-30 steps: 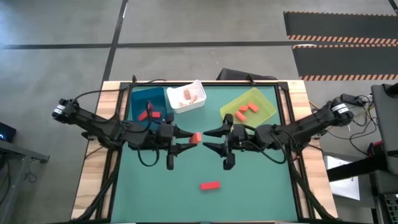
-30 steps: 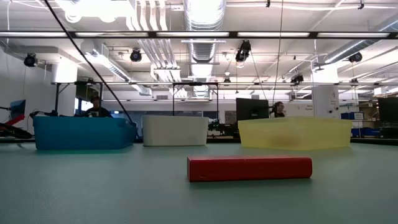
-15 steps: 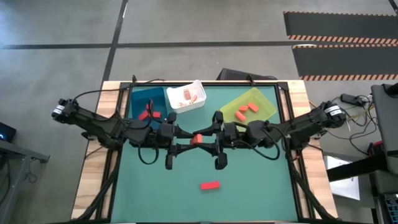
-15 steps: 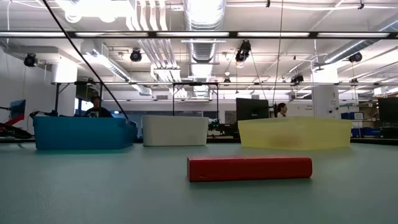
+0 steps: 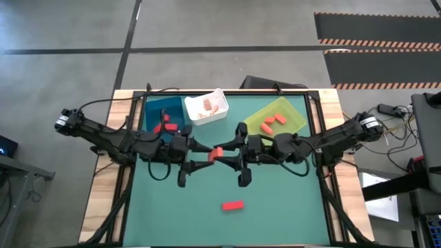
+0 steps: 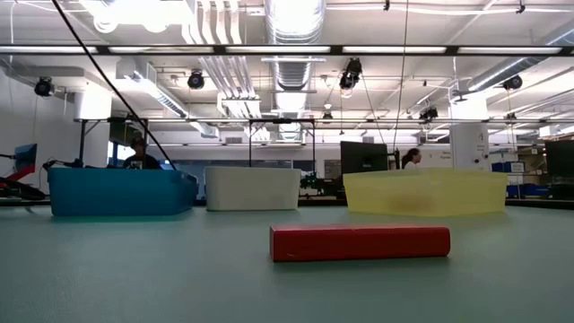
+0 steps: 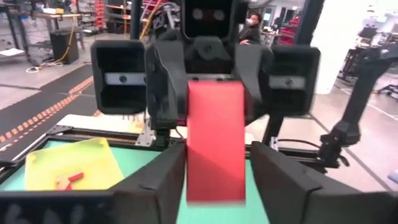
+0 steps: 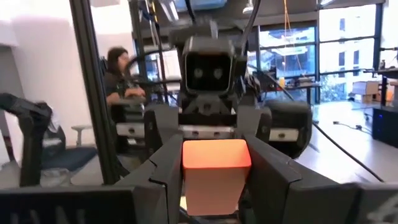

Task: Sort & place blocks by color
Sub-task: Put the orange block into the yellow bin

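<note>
An orange-red block (image 5: 216, 152) hangs in mid-air over the table's middle, between both grippers. My right gripper (image 5: 225, 153) comes from the right and is shut on it; the right wrist view shows the block (image 8: 215, 171) between its fingers. My left gripper (image 5: 205, 153) faces it from the left, open, its fingers (image 7: 165, 171) standing on either side of the block's (image 7: 216, 140) near end. A red bar (image 5: 233, 204) lies flat on the green mat, also seen in the low view as the red bar (image 6: 359, 242). Neither gripper shows in the low view. My right gripper pinches the orange-red block between its two fingers, one on each side face (image 8: 186, 177). The fingers come level from the table's right side. The block is lifted clear of the table and sticks out past the fingertips toward my left gripper.
Three bins stand along the far edge: a blue bin (image 5: 160, 110) with red blocks (image 5: 162, 127), a white bin (image 5: 219, 103) with tan blocks (image 5: 207, 105), and a yellow-green bin (image 5: 293, 114) with orange blocks (image 5: 273, 122). Open mat lies toward the near edge around the red bar.
A second ago my left gripper held the block alone; my right gripper moved in from the right and closed around it. In the last half second my left gripper has opened a little, while the block stays with my still right gripper.
</note>
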### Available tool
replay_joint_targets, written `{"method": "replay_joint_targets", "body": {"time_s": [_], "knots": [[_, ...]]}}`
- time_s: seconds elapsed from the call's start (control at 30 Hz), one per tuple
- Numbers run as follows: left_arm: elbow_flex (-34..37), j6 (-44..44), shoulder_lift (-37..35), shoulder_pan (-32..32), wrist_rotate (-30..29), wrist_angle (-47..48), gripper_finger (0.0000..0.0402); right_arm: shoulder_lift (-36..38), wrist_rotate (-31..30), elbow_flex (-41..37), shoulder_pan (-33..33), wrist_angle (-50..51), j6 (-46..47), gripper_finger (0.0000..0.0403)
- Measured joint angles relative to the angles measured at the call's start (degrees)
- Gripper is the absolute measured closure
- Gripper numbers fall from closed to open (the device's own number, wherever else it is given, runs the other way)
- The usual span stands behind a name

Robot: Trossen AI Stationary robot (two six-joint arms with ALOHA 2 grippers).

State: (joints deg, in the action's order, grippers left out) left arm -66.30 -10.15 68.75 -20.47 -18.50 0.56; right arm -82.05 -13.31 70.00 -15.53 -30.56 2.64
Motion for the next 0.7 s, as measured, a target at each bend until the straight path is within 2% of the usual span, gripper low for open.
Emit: {"method": "replay_joint_targets", "body": {"time_s": [0.23,0.33,0.4,0.5,0.6,0.7], "knots": [[0.20,-0.20,-0.83,-0.04,0.13,2.09,0.0184,0.17,-0.47,0.02,0.18,0.68,2.34,0.0280],[0.20,-1.31,-3.54,-0.22,0.15,6.93,0.0176,1.60,-3.18,0.76,0.83,7.92,6.00,0.0280],[0.20,-3.96,-5.41,-0.22,0.22,12.40,0.0176,3.17,-5.28,2.84,1.84,18.17,8.91,0.0280],[0.20,-10.29,-7.47,-0.21,-0.27,21.37,0.0175,4.36,-8.67,8.13,5.21,39.78,15.72,0.0280],[0.22,-16.38,-8.22,-0.20,-0.81,27.30,0.0174,3.91,-10.28,13.62,10.88,63.97,22.76,0.0280],[1.38,-19.51,-7.76,-0.20,-1.27,28.71,0.0174,2.59,-10.28,16.19,18.25,83.64,28.17,0.0280]]}}
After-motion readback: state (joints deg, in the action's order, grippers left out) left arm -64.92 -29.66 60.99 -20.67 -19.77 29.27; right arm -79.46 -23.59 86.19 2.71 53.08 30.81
